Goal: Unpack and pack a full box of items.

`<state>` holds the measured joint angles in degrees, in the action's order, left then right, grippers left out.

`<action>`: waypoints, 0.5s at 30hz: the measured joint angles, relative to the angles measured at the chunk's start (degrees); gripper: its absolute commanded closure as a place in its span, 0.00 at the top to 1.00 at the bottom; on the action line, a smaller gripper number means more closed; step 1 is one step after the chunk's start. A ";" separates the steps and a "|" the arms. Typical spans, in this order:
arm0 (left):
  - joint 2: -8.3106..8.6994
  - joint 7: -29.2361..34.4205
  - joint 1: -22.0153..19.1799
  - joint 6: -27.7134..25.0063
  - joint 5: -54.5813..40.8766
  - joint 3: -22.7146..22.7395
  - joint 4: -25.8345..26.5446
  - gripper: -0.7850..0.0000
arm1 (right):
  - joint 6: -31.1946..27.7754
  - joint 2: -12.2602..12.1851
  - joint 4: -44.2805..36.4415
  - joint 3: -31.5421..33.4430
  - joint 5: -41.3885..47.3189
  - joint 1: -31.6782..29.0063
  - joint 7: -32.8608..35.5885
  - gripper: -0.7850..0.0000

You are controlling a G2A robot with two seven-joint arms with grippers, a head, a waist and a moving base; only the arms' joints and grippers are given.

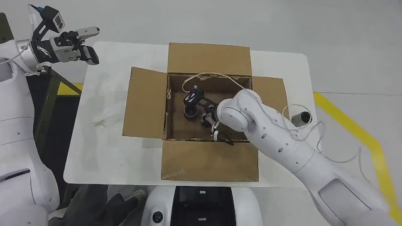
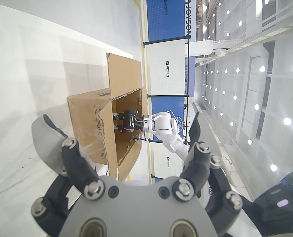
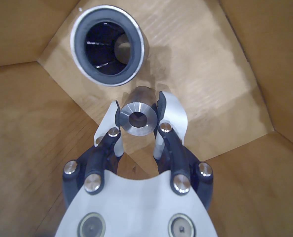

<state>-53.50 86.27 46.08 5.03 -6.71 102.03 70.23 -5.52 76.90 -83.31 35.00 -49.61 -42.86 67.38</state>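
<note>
My right tool (image 3: 139, 106) first: down inside the box (image 1: 210, 160), fingers closed onto a small steel cylinder (image 3: 138, 122), one pad on each side of its upper end. The piece is upright, bored end facing up. Can't tell if its foot rests on the box floor or hangs just off it. Grip looks centred, no tilt.

Just beyond it, to the left in the scene, a big sleeve (image 3: 108, 45) with a dark liner stands upright on the box floor. It is near the held piece but not touching. The box sits mid-table with all four flaps folded out and its walls tall around my wrist.

Out on the table (image 1: 94, 157), a loose cylinder (image 1: 302, 118) lies right of the box, near the right flap. A scrap of clear wrap (image 1: 103, 122) lies left of the box.

Farthest: my left tool (image 1: 92, 44), fingers spread apart with nothing in them, above the far-left corner of the table and well apart from the box.

Step, my read: moving the small cylinder through the box mouth; in or out, can't say. To do it well:
- Keep the clamp firm, since smooth steel may slip.
- Travel straight up or down, off the sleeve so it doesn't topple.
- Clear the wall rim before swinging sideways.
- Leave the left tool parked away.
</note>
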 measured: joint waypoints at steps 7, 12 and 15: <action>0.00 0.00 0.00 0.00 0.00 0.00 0.00 1.00 | 0.03 -2.13 -9.02 4.81 -2.77 -4.24 2.22 0.00; 0.00 0.00 0.00 0.00 0.00 0.00 0.00 1.00 | -0.03 -3.39 -13.97 8.40 -3.99 -7.11 3.23 0.00; 0.00 0.00 0.00 0.00 0.00 0.00 0.00 1.00 | 0.05 -3.96 -16.29 10.42 -4.27 -8.46 3.82 0.00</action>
<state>-53.50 86.27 46.08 5.03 -6.71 102.03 70.23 -5.47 72.93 -99.59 45.42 -53.88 -51.32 71.20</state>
